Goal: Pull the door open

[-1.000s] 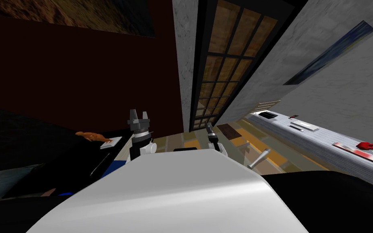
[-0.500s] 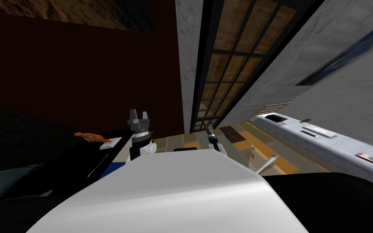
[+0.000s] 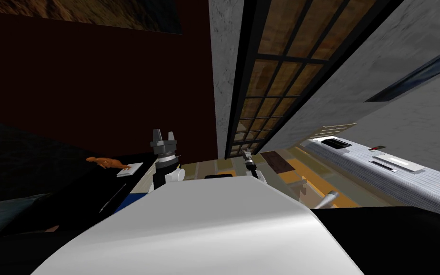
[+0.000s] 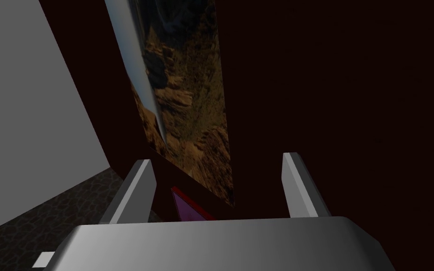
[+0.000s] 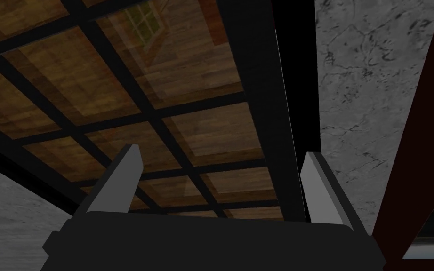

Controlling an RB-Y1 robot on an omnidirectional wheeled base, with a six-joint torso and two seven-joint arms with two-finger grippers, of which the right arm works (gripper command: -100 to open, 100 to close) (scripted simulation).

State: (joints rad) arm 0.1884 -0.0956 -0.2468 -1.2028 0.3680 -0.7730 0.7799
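Note:
The door (image 3: 281,71) is a tall black frame with a grid of brownish panes, set between grey marbled walls straight ahead. My right gripper (image 3: 246,153) is held out low near the door's foot. In the right wrist view the door's panes and black bars (image 5: 117,94) lie close beyond that gripper (image 5: 223,176), which is open with nothing between its fingers; the door's black edge post (image 5: 277,117) runs by one finger. My left gripper (image 3: 162,136) is raised beside the dark red wall (image 3: 95,86). Seen from the left wrist, that gripper (image 4: 216,181) is open and empty.
A long grey counter (image 3: 381,176) with small flat items runs along the right wall. A dark table on the left carries an orange object (image 3: 104,162) and a white sheet (image 3: 130,168). A brown mat (image 3: 277,162) lies on the patterned floor by the door, and a grey cylinder (image 3: 330,198) lies nearer me.
The whole head view has shifted: the door looms larger and the counter has slid off to the right, so I have moved closer. My right gripper has edged toward the door's foot.

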